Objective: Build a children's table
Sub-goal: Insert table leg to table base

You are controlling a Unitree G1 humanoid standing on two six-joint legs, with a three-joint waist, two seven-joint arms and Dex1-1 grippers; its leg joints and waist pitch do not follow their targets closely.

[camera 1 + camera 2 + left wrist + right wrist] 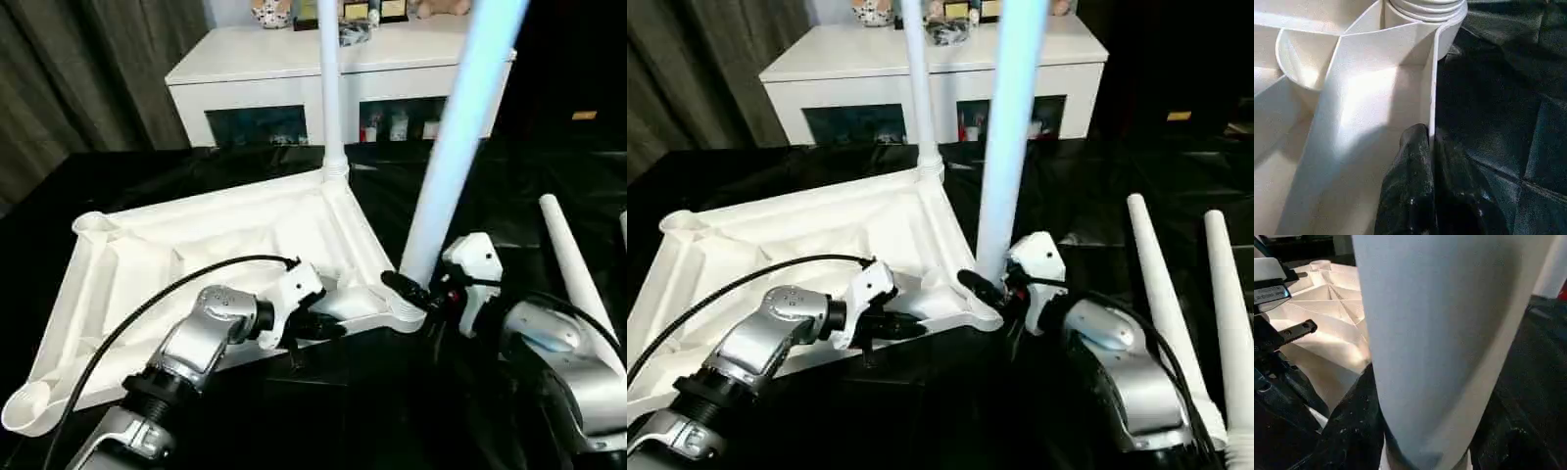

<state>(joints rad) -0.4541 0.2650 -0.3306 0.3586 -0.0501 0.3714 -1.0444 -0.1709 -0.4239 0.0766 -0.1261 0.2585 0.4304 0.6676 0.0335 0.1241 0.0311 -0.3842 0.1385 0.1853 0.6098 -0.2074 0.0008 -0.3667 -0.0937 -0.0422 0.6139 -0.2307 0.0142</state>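
Lying upside down on the black worktop (549,176), the children's table (196,245) shows its ribbed underside, two legs standing up from its corners. The left pincer (1431,147) is pinched on the tabletop's raised rim. The right pincer (416,290) clasps the nearer leg (446,166) at its base. Two loose legs (1161,294) lie to the right.

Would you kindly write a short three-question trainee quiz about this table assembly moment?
1. True or false: the left pincer is shut on the tabletop rim.
2. How many legs stand in corner sockets? A) one B) two C) four
3. Fill in: the right pincer grips the near standing leg close to its ____.

Key: 1 true; 2 B, the near one and the far leg, with two loose legs lying on the black cover; 3 base.
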